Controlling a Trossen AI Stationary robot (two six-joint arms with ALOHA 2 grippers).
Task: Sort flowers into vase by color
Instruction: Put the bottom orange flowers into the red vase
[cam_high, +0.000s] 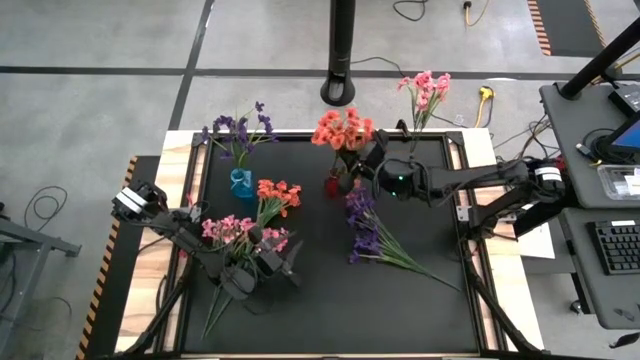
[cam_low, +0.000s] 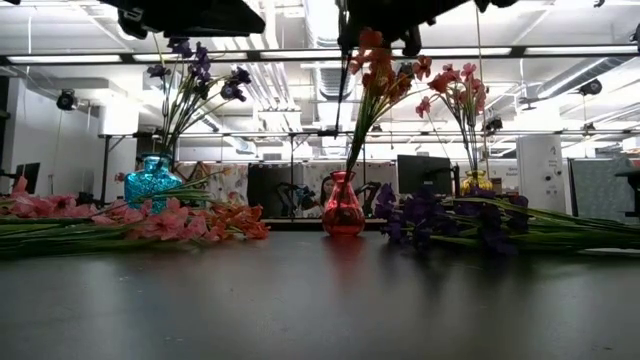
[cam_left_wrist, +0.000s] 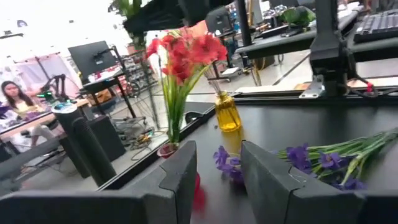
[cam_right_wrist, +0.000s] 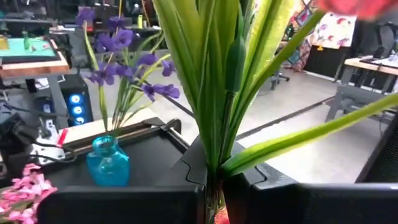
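Right end effector (cam_right_wrist: 214, 186) clamps coral-red flowers' (cam_high: 343, 129) stems, red vase (cam_low: 343, 208) mostly hidden | left end effector (cam_left_wrist: 217, 180) parted, empty

You won't find any writing to read here: no label, brand, number or sign shows clearly on the vases, the counter (cam_high: 330, 300), the arms or the room's screens and desks. The keyboard (cam_high: 612, 258) at about 3 o'clock of the counter has keys whose marks are too small to make out.
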